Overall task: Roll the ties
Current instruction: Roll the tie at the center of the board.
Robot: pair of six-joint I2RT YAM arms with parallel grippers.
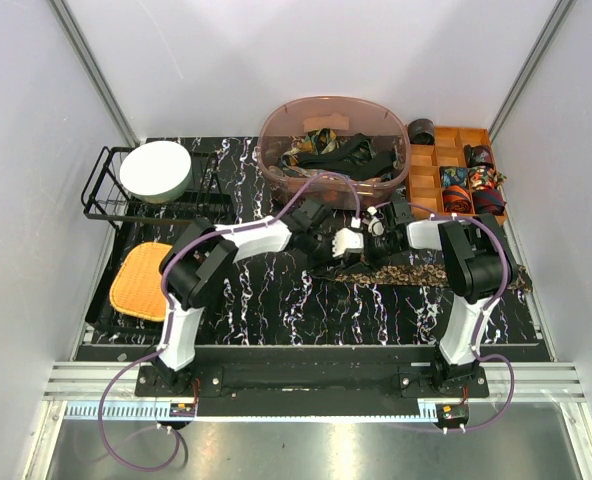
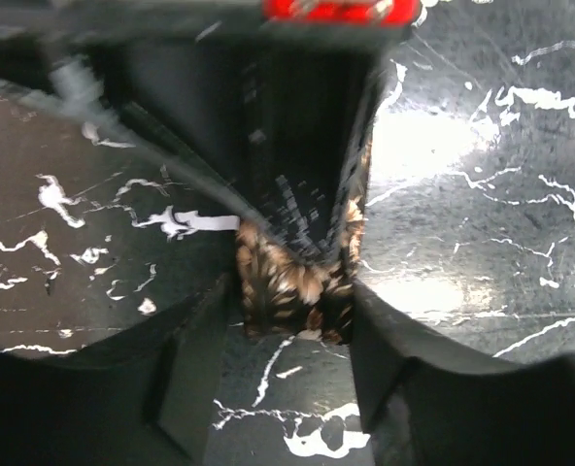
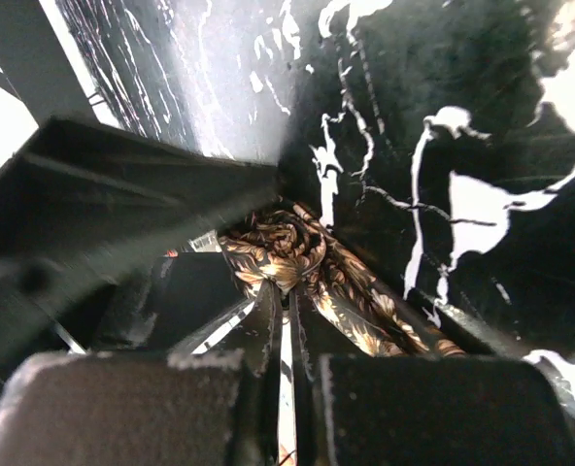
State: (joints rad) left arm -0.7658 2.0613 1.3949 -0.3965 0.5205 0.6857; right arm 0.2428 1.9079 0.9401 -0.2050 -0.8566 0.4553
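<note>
Step in hand: starting the roll at the mid-table end of the speckled tie (image 1: 426, 272); by my reckoning it is barely begun, since nearly all its length lies unrolled

Where the tie is: flat on the table (image 1: 276, 300), running from the middle out toward the right edge and passing under the right arm; its mid-table end is bunched into a small fold between the two grippers

Right gripper (image 3: 287, 291): fingers pressed together with only a slit between them; patterned cloth is gathered right at the tips and looks nipped there

Left gripper (image 2: 292, 306): fingers parted about halfway, one on either side of the folded end; they sit close to its edges, but I cannot tell if they press; I judge it is not gripping

Doing it well: keep the right pinch as the core of the roll; bring the left fingers in to square the edges before any turn; wind the cloth onto itself with the flat length kept lightly taut, so the layers stack straight and do not cone

Watch for: the fold looks loose; if both grippers let go together it may spring open

Other ties: a heap in the clear bin (image 1: 268, 150); rolled ones in the wooden tray (image 1: 426, 165)
</note>
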